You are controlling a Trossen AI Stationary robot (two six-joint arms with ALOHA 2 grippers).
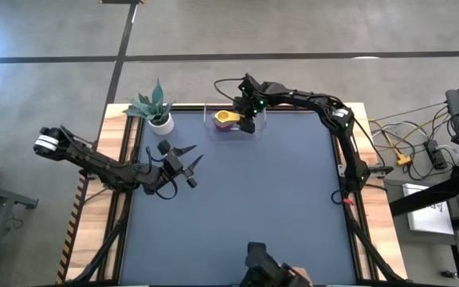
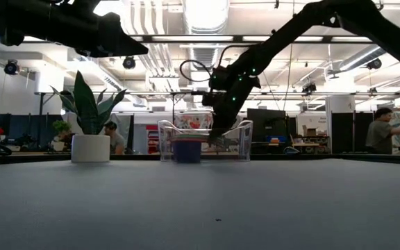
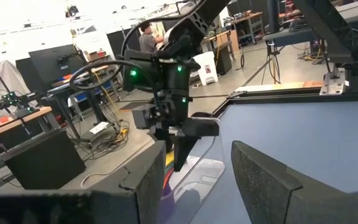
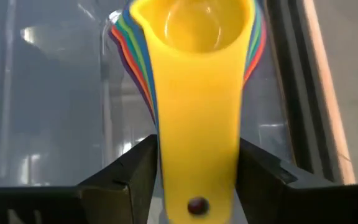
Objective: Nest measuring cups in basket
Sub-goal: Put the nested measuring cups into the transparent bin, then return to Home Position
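The right pincer (image 1: 246, 121) sits over the far edge of the tabletop (image 1: 245, 207), its fingers spread either side of the yellow plastic measuring cup's (image 4: 196, 74) flat handle with a sliver of gap on both sides, so not really squeezing it. That yellow cup tops a nested stack, with the rims of the other coloured cups (image 4: 124, 43) peeking out underneath. The whole stack sits inside the clear plastic rectangular basket (image 2: 238, 142). Just left of the basket there's a small white pot with a spiky green plant (image 1: 157, 111). The left pincer (image 1: 188, 166) hangs open and empty over the left side, well apart.
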